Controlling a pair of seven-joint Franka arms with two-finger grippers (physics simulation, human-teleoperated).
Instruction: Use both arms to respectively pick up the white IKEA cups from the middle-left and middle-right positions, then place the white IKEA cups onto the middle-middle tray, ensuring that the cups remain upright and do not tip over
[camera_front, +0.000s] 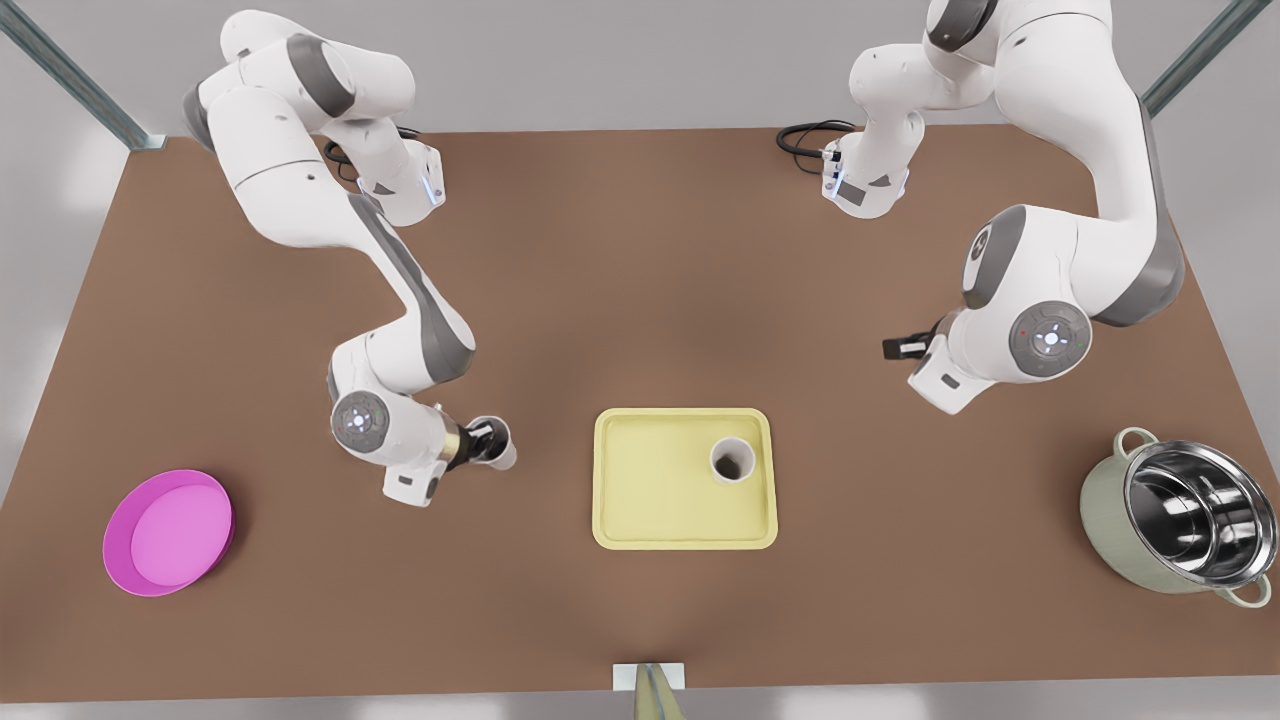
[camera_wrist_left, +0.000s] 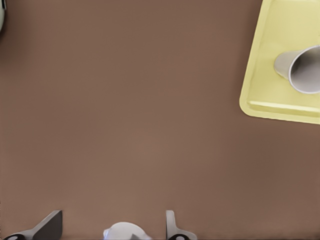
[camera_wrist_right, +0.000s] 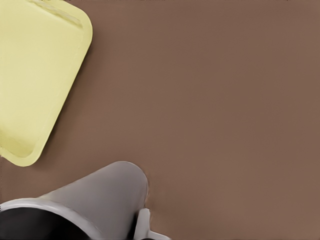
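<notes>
Front view: right tool (camera_front: 488, 440) grasping cup (camera_front: 506, 453), perhaps tilted; left tool (camera_front: 897, 347) released; second cup (camera_front: 732, 460) on tray (camera_front: 640, 500); pot (camera_front: 1105, 525), dish (camera_front: 168, 533) well aside.

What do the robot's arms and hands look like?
Both arms are white and tube-shaped with grey joint sections and round grey caps showing small lights. Black cables loop at their bases. The right hand, at the front view's left, and the left hand, at its right, are small, black and two-fingered.

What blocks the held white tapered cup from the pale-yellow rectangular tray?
Nothing visible: bare brown table between the tray and the cup in the right gripper. The second white cup occupies the tray's far half. Left gripper waits beyond it.
</notes>
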